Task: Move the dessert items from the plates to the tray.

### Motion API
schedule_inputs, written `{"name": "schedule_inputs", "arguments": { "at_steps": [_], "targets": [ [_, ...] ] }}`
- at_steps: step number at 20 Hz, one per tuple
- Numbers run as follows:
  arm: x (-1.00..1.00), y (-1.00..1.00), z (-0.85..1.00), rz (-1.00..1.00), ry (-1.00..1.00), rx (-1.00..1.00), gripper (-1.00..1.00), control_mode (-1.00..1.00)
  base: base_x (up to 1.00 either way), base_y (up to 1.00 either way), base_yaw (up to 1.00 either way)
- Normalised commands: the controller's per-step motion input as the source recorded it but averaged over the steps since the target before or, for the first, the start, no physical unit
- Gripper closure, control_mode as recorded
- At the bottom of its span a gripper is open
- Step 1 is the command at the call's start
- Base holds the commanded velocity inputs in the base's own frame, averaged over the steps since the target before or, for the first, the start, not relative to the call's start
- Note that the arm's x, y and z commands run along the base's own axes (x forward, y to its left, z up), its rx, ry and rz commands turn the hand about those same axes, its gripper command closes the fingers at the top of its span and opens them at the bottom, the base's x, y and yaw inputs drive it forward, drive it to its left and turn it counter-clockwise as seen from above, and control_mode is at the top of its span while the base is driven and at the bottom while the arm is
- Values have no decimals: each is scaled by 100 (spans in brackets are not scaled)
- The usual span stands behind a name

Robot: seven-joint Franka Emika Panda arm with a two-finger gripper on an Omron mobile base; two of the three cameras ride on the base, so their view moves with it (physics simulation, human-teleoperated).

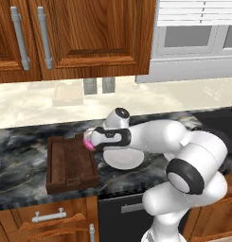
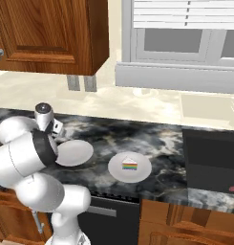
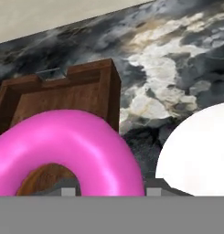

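My gripper is shut on the pink-frosted donut and holds it in the air just off the right side of the dark brown slatted tray. In the hand view the donut hangs close in front of the tray, with an empty white plate to the right. That empty plate lies under my forearm, next to the tray. The rainbow-layered cake wedge sits on the second white plate, further right on the counter.
A pale beige reflection of the tray shows at the back in the wall, near two wall outlets. Wooden cabinets hang overhead. A dark sink lies at the counter's right end. The counter's front edge runs just before the tray.
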Motion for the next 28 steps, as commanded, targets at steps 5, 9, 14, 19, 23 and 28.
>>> {"name": "schedule_inputs", "arguments": {
  "at_steps": [5,9,14,19,23,28],
  "targets": [
    [0,97,-5,0,0,0,100,-100,0,0,0],
    [0,59,-2,0,0,6,100,-100,0,0,0],
    [24,22,0,-3,0,-2,100,-100,0,0,0],
    [49,24,-4,-6,0,-3,100,-100,0,0,0],
    [16,4,-7,0,0,0,-100,-100,0,0,0],
    [0,0,0,0,0,0,-100,-100,0,0,0]
  ]
}}
